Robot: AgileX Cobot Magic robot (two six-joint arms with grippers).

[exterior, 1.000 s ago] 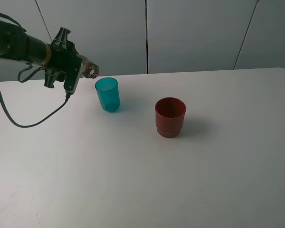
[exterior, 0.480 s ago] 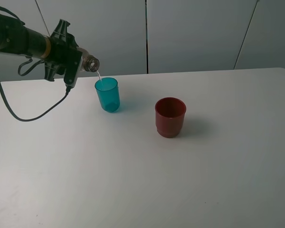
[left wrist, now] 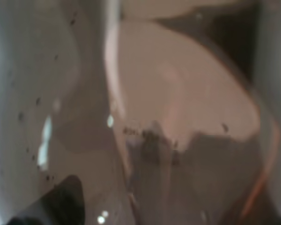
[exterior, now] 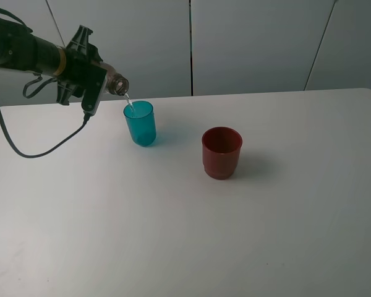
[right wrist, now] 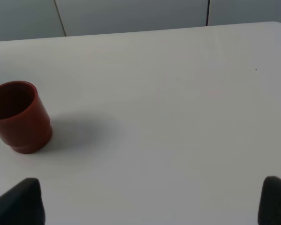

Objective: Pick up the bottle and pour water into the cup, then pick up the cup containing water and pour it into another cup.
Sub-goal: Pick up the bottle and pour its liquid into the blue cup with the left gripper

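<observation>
Exterior high view: we see the left tool (exterior: pixel 94 77) clamped on the bottle (exterior: pixel 117 85), which is held tilted downward above the surface (exterior: pixel 173 241) with its mouth over the rim of the teal cup (exterior: pixel 140 123). A second ago no water fell; now a thin stream (exterior: pixel 128 101) runs into that cup and the neck has dipped slightly. We judge the first pour under way, though we cannot read the fill level. The red cup (exterior: pixel 222 152) stands apart, untouched. Right wrist view: the right tool (right wrist: pixel 145 206) is spread wide, holding nothing, the second pour not begun
</observation>
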